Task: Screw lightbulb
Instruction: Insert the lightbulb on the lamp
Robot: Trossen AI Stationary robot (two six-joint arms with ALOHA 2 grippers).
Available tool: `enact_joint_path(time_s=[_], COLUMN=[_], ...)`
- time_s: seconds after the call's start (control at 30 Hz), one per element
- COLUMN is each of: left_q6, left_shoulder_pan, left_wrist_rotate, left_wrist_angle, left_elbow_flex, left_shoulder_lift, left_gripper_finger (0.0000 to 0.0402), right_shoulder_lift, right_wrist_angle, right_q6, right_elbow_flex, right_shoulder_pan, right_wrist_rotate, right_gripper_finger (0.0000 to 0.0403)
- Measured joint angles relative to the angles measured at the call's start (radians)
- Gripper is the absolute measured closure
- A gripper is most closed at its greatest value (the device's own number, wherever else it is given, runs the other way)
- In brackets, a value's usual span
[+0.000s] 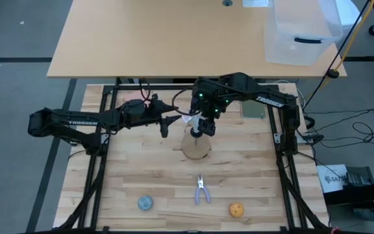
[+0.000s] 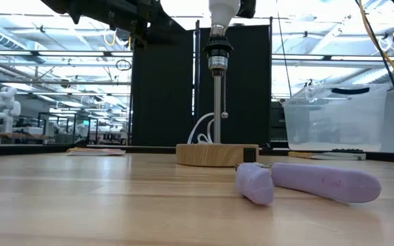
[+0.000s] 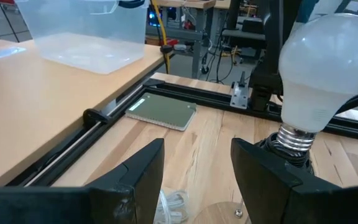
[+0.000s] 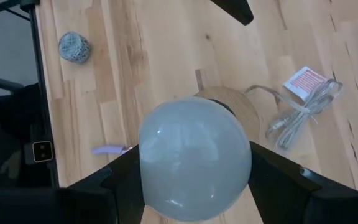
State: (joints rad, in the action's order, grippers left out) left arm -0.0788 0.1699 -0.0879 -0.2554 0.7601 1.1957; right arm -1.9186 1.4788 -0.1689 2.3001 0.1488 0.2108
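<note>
Frosted lightbulb [image 3: 325,68], wooden stand [image 2: 216,154], seemingly plastic bin [image 1: 302,29]

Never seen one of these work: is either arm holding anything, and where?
The right gripper fingers hold the white frosted lightbulb by its round glass sides. The left gripper holds nothing.

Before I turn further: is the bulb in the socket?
In: the bulb stands upright, its threaded base entering the socket.

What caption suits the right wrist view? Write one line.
Right gripper clasps the white frosted lightbulb above the round wooden stand.
</note>
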Motion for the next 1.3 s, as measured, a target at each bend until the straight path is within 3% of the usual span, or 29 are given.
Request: enact_joint_path(time_s=[1.3], left_q6=[-0.011], left_shoulder_pan=[0.0], left_wrist_rotate=[0.016], left_wrist_angle=[0.013], left_elbow_flex=[-0.001], left_shoulder_lift=[0.0], left_gripper_finger=[0.0212], right_shoulder_lift=[-0.043], right_wrist_angle=[0.009], right_q6=[0.01], right_elbow_flex=[0.001], right_shoulder_pan=[0.006], right_wrist_rotate=[0.008], right_gripper_finger=[0.0172])
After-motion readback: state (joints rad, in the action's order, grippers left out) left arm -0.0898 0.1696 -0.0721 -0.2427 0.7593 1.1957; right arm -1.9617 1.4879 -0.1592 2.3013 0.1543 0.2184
